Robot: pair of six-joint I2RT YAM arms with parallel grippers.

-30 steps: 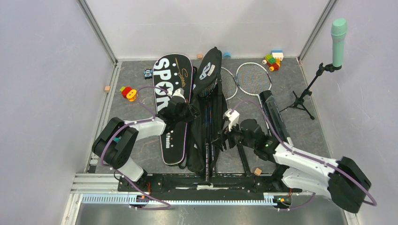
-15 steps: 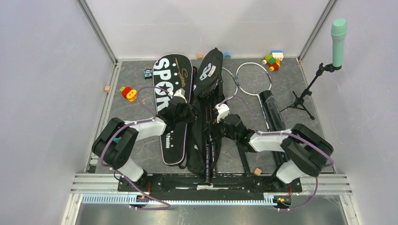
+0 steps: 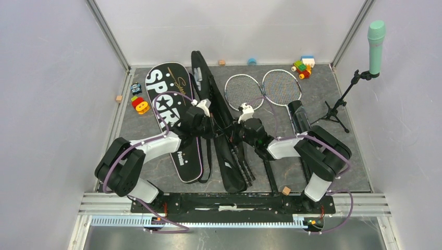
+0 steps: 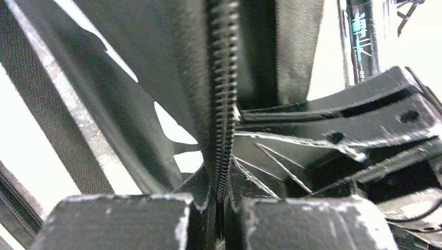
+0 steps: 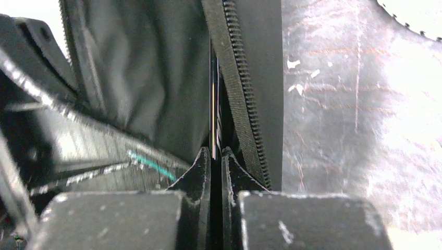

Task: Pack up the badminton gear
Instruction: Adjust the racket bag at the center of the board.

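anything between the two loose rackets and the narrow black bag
Nothing loose lies between them: the two thin stringed rackets rest right beside the narrow black zippered bag. Only the right arm crosses their shafts, the right gripper shut on a thin racket shaft beside the bag's zipper edge.

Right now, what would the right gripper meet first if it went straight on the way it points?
The black fabric racket bag: the right gripper has its jaws shut on a thin racket shaft beside the bag's zipper edge, so fabric lies directly ahead. Behind it probably the left gripper, though depth is unclear.
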